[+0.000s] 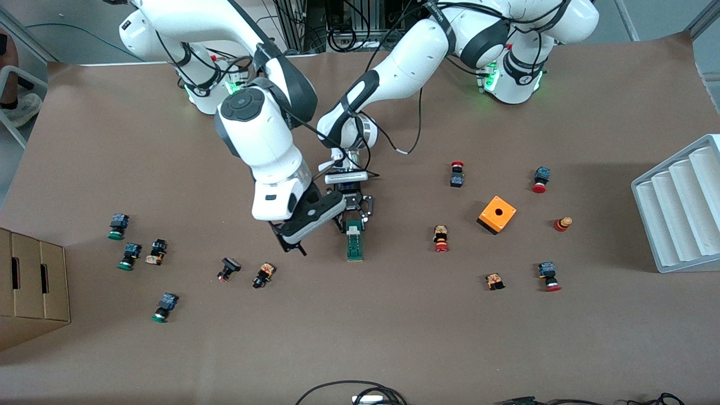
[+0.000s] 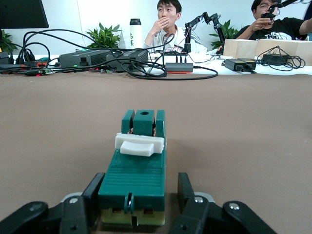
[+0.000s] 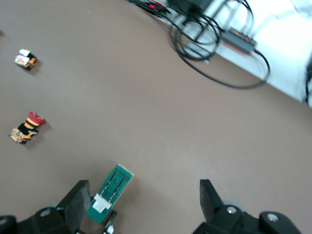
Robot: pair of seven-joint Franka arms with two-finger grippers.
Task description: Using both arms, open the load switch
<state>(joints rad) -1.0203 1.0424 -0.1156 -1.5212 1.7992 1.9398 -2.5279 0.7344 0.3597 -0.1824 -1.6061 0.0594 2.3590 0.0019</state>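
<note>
Load switch (image 1: 354, 241), flat on the table (image 1: 394, 337) near its middle: my left gripper (image 1: 353, 220) straddles its end; my right gripper (image 1: 293, 241) hovers wide-open beside it.

Robotics lab: cabled electronics bench (image 2: 122, 58), seated onlookers (image 2: 168, 24).

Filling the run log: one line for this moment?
left gripper: part open around load switch | right gripper: open, hovering beside it | table
</note>
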